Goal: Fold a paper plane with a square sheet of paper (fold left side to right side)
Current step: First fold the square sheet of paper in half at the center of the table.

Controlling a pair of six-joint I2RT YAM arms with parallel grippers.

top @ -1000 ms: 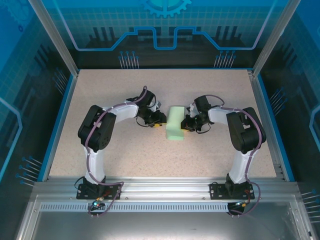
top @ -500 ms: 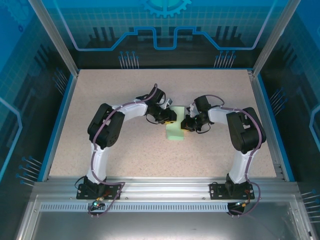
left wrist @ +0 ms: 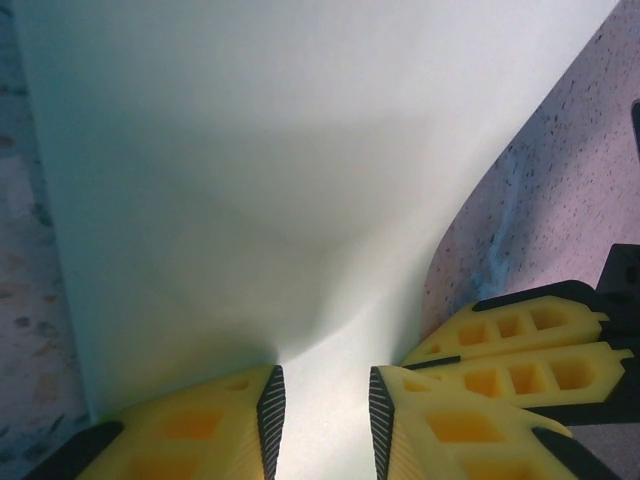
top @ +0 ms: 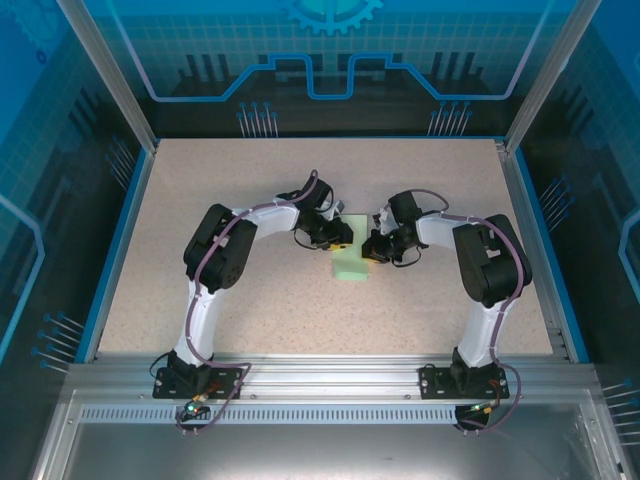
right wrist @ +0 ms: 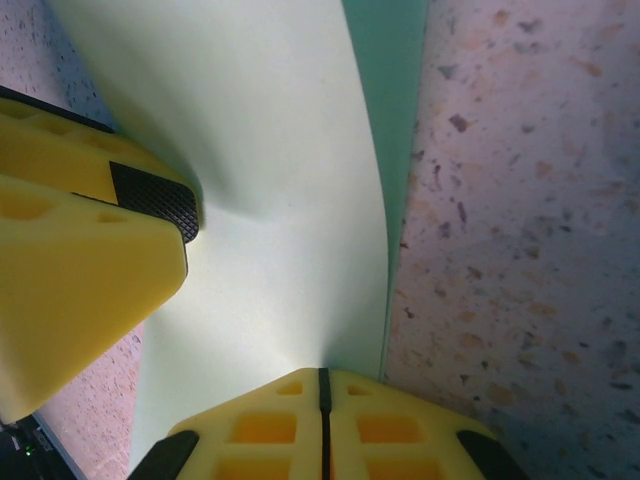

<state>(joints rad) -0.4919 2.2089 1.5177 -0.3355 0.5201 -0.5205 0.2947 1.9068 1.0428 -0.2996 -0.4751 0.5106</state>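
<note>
square sheet of paper (top: 351,264): pale mint green, doubled into a narrow strip lying at the centre of the table (top: 200,190); long sides run from the table's near edge toward its far edge.
table: speckled beige top with a blue rim; both arm bases are bolted at its near edge.
left arm (top: 213,258): rises from the table's near-left, elbow out, wrist reaching in to the table's centre.
right arm (top: 490,262): mirrored pose from the table's near-right, wrist bent in to the table's centre.
sheet layers: upper layer bows upward; a darker green lower layer shows on the table just past its edge. Soft crease lines in the upper layer run toward the left fingertips.
left gripper (left wrist: 322,400): over the table's centre, on the strip's left side. Jaws stand a narrow gap apart, tips down on the upper layer, paper visible in the gap.
right gripper (right wrist: 322,385): at the table's centre, on the strip's right edge. Jaws are pressed together, tips down on the upper layer.
black pad (right wrist: 155,205): on a left finger, touching the upper layer.
</note>
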